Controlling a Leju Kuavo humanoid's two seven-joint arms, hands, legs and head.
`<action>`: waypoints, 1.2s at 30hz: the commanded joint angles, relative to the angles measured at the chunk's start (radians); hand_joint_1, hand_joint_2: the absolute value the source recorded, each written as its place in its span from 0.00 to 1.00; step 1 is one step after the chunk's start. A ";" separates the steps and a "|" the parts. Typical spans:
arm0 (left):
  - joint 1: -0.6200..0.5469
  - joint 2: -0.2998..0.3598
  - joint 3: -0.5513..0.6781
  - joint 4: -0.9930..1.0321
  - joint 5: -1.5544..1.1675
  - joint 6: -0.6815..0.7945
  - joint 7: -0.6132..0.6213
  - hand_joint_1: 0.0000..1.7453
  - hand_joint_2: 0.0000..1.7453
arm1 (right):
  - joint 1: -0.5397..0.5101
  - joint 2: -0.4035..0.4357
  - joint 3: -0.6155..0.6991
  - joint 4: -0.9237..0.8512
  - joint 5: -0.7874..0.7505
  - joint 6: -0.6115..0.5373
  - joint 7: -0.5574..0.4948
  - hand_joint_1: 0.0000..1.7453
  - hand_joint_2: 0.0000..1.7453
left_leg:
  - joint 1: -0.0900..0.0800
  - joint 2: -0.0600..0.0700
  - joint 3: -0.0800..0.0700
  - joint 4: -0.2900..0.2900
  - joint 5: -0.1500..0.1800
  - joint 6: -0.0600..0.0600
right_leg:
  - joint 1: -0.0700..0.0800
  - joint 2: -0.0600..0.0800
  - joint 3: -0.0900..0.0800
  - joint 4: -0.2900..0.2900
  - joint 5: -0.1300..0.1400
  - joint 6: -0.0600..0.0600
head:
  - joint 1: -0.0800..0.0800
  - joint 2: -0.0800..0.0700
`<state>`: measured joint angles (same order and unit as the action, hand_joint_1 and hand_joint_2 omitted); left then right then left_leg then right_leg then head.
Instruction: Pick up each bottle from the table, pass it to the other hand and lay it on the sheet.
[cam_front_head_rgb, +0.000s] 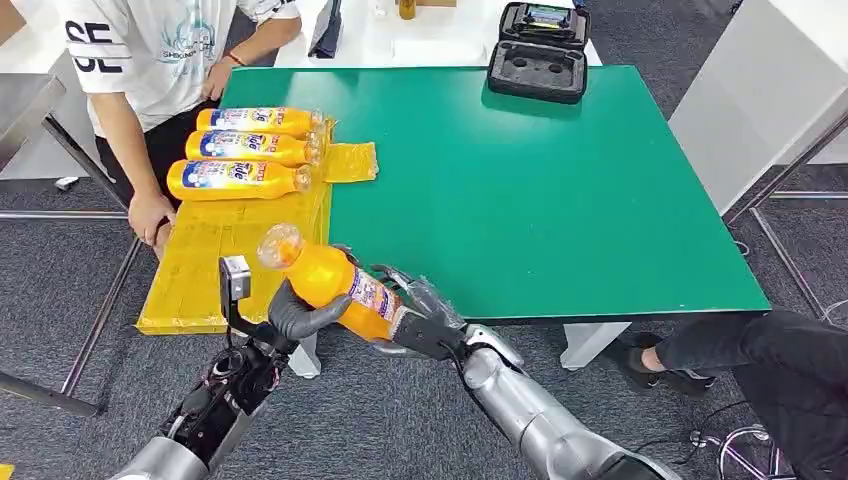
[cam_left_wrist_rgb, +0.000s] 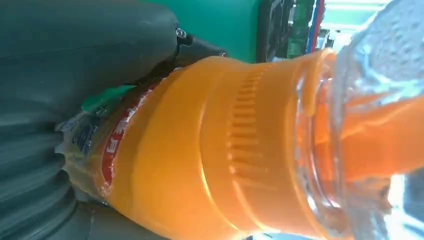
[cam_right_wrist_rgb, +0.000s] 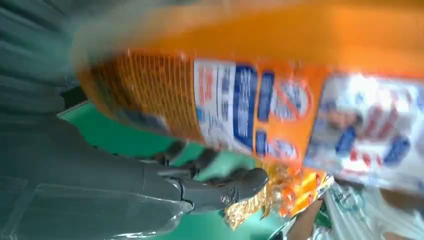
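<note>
**Bottle held in the left hand off the bench's near edge**

The bottle (cam_front_head_rgb: 335, 288) lies tilted between the two hands, cap end up and away from the robot, just off the near edge of the green bench (cam_front_head_rgb: 540, 190) and beside the near end of the yellow sheet (cam_front_head_rgb: 215, 262). The left hand (cam_front_head_rgb: 300, 315) has its thumb and fingers clamped round the neck half; the right hand (cam_front_head_rgb: 420, 322) has its fingers spread open under the label and base. Much of the lower bottle is hidden behind those fingers in the head view, and the left fingers behind the bottle cannot be made out there.

In the left wrist view the bottle (cam_left_wrist_rgb: 240, 150) is so close that its cap end is cut off and smeared with glare; the grey thumb (cam_left_wrist_rgb: 85, 45) presses its shoulder, and a strip of bench shows past the fingers. The right wrist view is blurred: the label (cam_right_wrist_rgb: 260, 110) can be seen but not read, with dark fingers (cam_right_wrist_rgb: 220, 187) spread beneath it.

From the head view alone, three more bottles (cam_front_head_rgb: 245, 150) lie side by side on the far end of the sheet, well beyond the fingers. A person's hand (cam_front_head_rgb: 150, 215) rests at the sheet's left edge; the person is cut off at the picture's top. A black case (cam_front_head_rgb: 540, 52) sits at the bench's far edge.
</note>
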<state>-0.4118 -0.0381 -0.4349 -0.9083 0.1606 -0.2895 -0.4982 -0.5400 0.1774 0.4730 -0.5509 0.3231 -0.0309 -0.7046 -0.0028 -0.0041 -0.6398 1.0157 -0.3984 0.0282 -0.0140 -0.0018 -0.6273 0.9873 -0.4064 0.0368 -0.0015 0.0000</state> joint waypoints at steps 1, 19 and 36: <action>-0.002 0.010 -0.014 0.003 -0.010 0.007 0.006 1.00 1.00 | -0.017 -0.017 0.002 -0.040 -0.055 -0.007 0.006 0.00 0.00 | 0.001 0.000 0.004 0.000 -0.002 -0.001 | 0.001 0.000 0.004 0.000 -0.002 -0.001 | 0.000 0.000; -0.033 0.082 0.169 -0.200 -0.020 0.193 -0.013 1.00 1.00 | 0.025 -0.038 -0.023 -0.090 -0.124 -0.009 0.006 0.00 0.00 | 0.002 0.001 0.004 0.001 -0.003 -0.002 | 0.002 0.000 0.005 0.000 -0.002 -0.002 | 0.000 0.000; -0.188 0.157 0.148 0.083 -0.849 0.869 0.021 1.00 1.00 | 0.236 -0.072 -0.160 -0.620 -0.250 -0.054 0.006 0.00 1.00 | 0.002 -0.002 0.002 0.000 -0.001 -0.002 | 0.001 -0.003 0.003 0.001 -0.002 -0.001 | 0.000 0.000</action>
<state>-0.4866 0.0759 -0.2335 -1.0314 -0.5133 0.5078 -0.5344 -0.3647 0.1312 0.3894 -0.9290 0.1152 -0.0847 -0.7046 -0.0020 -0.0043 -0.6399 1.0157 -0.3983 0.0279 -0.0138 -0.0019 -0.6276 0.9874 -0.4066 0.0366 -0.0015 0.0000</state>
